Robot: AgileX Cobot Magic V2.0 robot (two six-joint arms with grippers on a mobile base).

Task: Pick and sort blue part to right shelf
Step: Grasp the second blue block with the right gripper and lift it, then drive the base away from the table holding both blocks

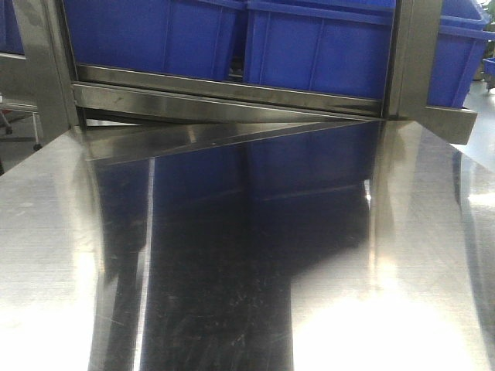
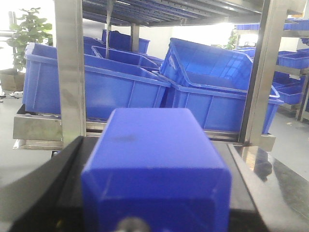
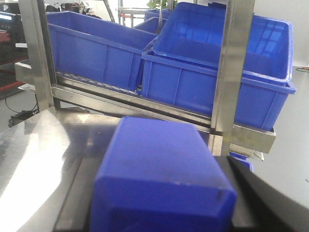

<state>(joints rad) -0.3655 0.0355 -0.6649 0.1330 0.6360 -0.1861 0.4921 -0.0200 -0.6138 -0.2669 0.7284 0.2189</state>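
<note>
In the left wrist view a blue box-shaped part (image 2: 154, 164) fills the gap between black fingers (image 2: 43, 183), so my left gripper (image 2: 153, 142) is shut on it. In the right wrist view a like blue part (image 3: 161, 169) sits between black fingers (image 3: 270, 198) of my right gripper (image 3: 159, 145), also shut on it. Both face the right shelf (image 1: 232, 100), a steel rack with a flat front rail and large blue crates (image 1: 325, 54). The shelf also shows in the left wrist view (image 2: 38, 128) and the right wrist view (image 3: 145, 104). Neither gripper shows in the front view.
A shiny steel table (image 1: 62, 255) runs up to the shelf rail. Upright steel posts (image 1: 414, 54) stand in front of the crates, also in the wrist views (image 2: 70, 72) (image 3: 234, 63). One crate (image 2: 212, 67) lies tilted on another.
</note>
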